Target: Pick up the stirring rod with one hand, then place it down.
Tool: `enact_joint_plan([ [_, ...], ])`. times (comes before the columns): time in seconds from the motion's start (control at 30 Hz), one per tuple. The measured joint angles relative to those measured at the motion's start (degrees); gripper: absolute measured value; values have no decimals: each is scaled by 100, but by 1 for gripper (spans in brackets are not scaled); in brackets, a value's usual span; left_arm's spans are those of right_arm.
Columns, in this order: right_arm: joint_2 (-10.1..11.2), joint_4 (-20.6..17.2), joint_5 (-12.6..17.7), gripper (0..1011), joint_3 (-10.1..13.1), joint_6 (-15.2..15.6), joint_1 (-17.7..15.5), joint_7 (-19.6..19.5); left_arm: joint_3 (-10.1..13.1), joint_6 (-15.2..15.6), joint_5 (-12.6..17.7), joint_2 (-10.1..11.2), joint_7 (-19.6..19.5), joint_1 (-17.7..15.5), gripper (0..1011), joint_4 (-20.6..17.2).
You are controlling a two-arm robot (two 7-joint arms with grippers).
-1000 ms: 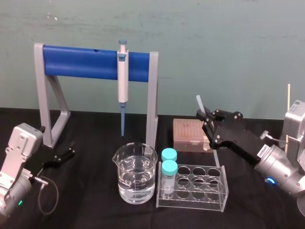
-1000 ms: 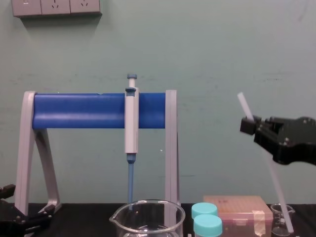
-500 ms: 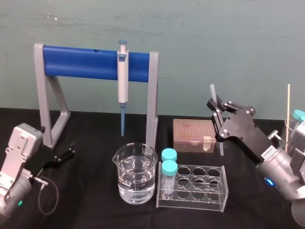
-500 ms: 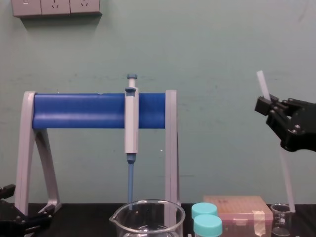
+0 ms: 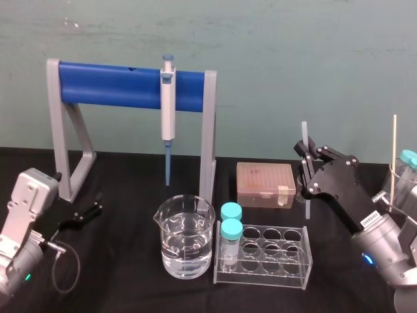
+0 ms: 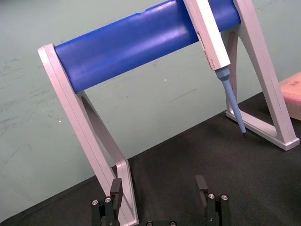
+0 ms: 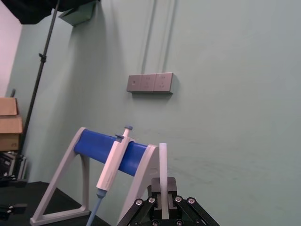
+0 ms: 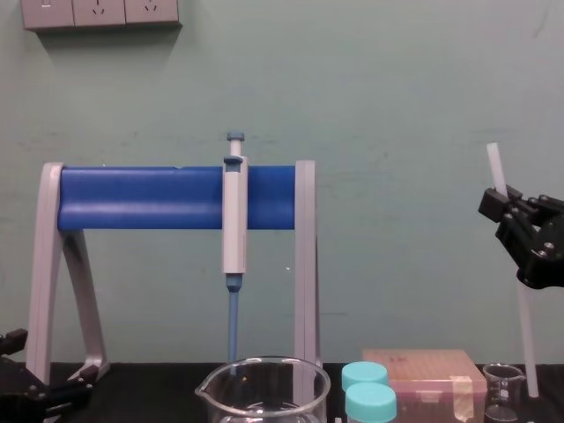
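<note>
The stirring rod (image 5: 303, 132) is a thin translucent-white stick held nearly upright at the right of the table. My right gripper (image 5: 309, 160), the hand, is shut on it partway up. In the chest view the stirring rod (image 8: 496, 167) rises above the right gripper (image 8: 504, 210), and its lower end hangs just right of a small glass beaker (image 8: 502, 390). In the right wrist view the stirring rod (image 7: 163, 169) stands up between the fingers of the right gripper (image 7: 162, 203). My left gripper (image 5: 88, 212) rests open at the left, near the stand's foot, and its fingers (image 6: 115, 187) stand wide apart.
A grey and blue stand (image 5: 117, 85) holds a blue-tipped pipette (image 5: 168, 104). In front stand a large beaker of water (image 5: 186, 238), a clear tube rack (image 5: 267, 254) with two teal-capped tubes, and a brown tip box (image 5: 264, 182). A thin wooden stick (image 5: 393, 156) stands at far right.
My right gripper has moved right with the stirring rod. The rod has swung from a leftward tilt to nearly upright. The left arm has not moved.
</note>
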Motion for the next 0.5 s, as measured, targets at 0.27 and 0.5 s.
enact_joint_plan([
  [0.27, -144, -32, -174, 71, 127, -51, -112, -132, 0, 0, 0, 0, 0, 0, 1000, 0],
  [0.5, -167, -61, -208, 71, 153, -8, -137, -164, 0, 0, 0, 0, 0, 0, 1000, 0],
])
